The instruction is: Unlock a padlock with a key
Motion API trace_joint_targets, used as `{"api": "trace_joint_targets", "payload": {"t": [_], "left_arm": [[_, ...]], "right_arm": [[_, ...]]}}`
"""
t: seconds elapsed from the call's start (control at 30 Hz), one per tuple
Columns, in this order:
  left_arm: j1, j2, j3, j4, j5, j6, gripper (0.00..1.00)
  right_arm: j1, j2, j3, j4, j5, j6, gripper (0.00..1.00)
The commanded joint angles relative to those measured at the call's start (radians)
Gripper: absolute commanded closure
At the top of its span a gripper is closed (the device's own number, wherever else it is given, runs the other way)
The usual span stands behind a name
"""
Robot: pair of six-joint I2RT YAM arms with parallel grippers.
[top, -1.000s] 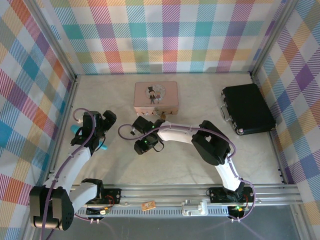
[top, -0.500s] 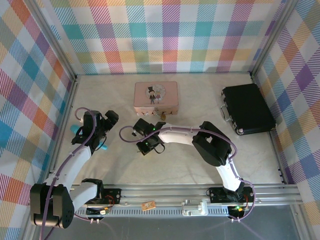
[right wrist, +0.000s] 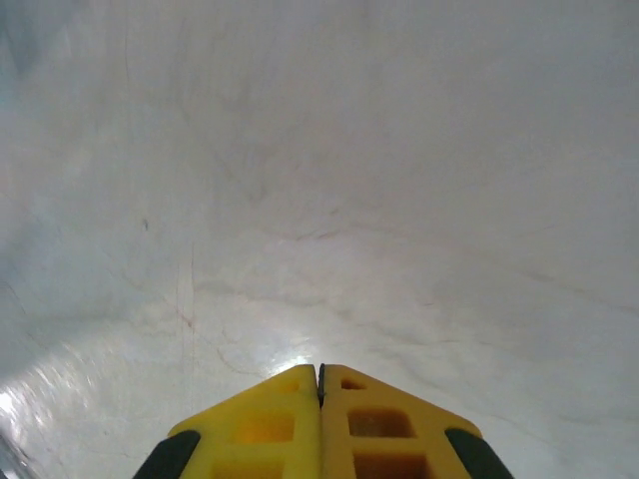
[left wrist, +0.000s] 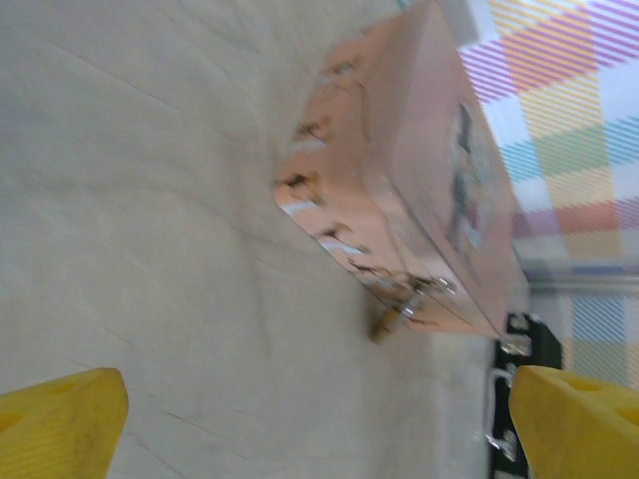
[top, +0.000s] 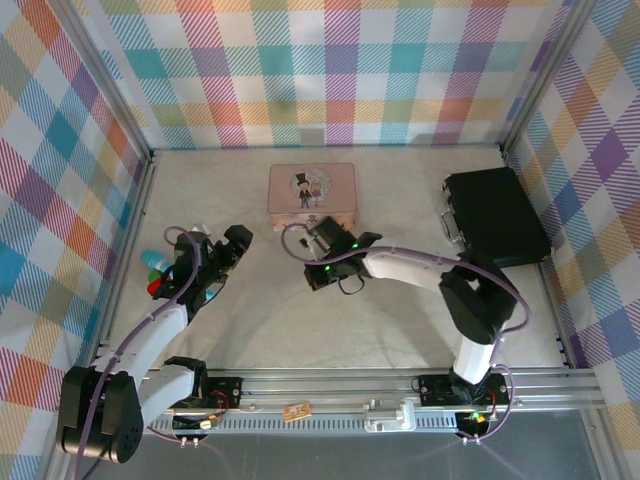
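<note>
Hanging on the pink tin [left wrist: 399,190], padlock [left wrist: 386,321]; black case [top: 497,218] well apart.

Pink tin [top: 311,194] sits back centre on the surface [top: 400,325]. Right gripper [top: 318,258] is just in front of it; contact unclear. Left gripper [top: 232,247] is further left, apart. Black case [top: 497,217] lies far right.

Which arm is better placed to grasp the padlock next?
Left, probably. The left gripper is open and aimed at the padlock hanging on the tin's front. The right gripper is shut, facing bare table.
</note>
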Motion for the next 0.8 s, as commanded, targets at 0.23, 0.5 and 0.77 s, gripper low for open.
{"api": "trace_joint_targets", "payload": {"t": [0.23,0.5,0.77], "left_arm": [[-0.241,0.180,0.111,0.074,-0.087,-0.386,0.06],[-0.352,0.337,0.155,0.157,-0.036,-0.726,0.12],[-0.394,0.437,0.187,0.281,0.004,-0.895,0.23]], "right_arm": [[-0.078,-0.134,-0.024,0.070,0.063,-0.036,1.00],[-0.107,-0.147,-0.009,0.137,-0.088,-0.127,1.00],[-0.107,-0.141,-0.058,0.281,-0.222,-0.098,1.00]]}}
